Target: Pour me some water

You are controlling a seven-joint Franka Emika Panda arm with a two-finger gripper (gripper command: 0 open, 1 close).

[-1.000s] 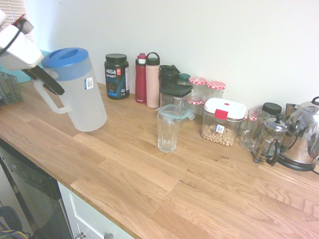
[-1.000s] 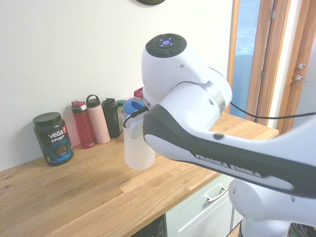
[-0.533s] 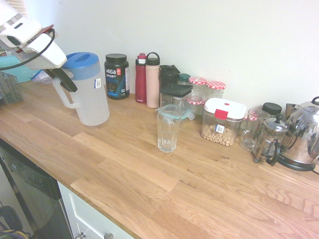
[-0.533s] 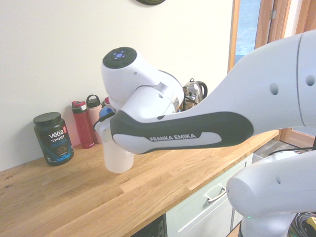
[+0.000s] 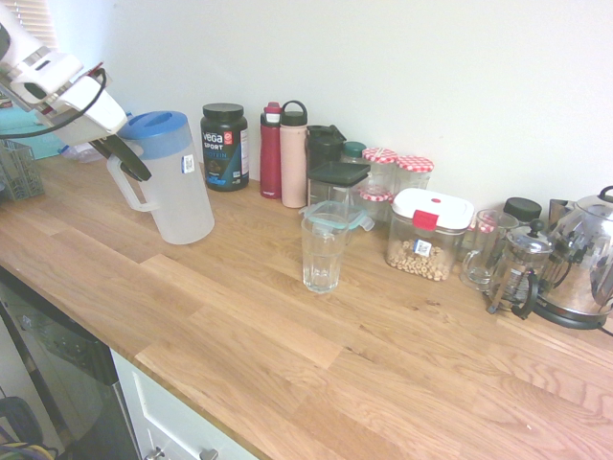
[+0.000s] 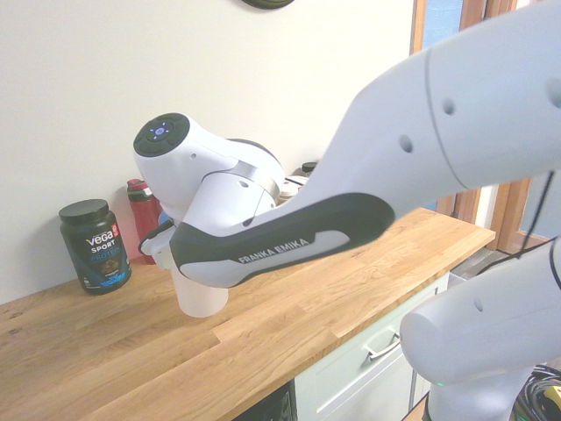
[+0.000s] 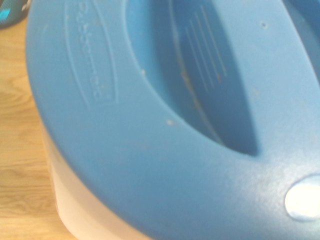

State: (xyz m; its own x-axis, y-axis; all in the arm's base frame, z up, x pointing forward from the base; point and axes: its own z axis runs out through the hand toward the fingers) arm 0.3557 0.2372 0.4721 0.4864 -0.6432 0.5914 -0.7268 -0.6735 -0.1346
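Now my claw [image 5: 123, 161] is clenched on the handle of the pitcher [image 5: 172, 182]. Its base is just above the surface [image 5: 287, 326], well apart from the glass [image 5: 323, 251].

Pitcher [image 5: 175, 182] — frosted translucent plastic, matt; lid [image 7: 165, 115] smooth blue plastic. Tumbler [image 5: 323, 251], clear glass. Counter [image 5: 287, 316] — oiled wood planks, satin. Kettle [image 5: 586, 264], polished glossy metal.

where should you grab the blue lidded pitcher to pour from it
By its handle, coming in from the side away from the glass. The pitcher is tall and wide, too broad to span, while the loop handle is slim and leaves the spout side free to tip toward the glass. The hand is already shut on that handle.
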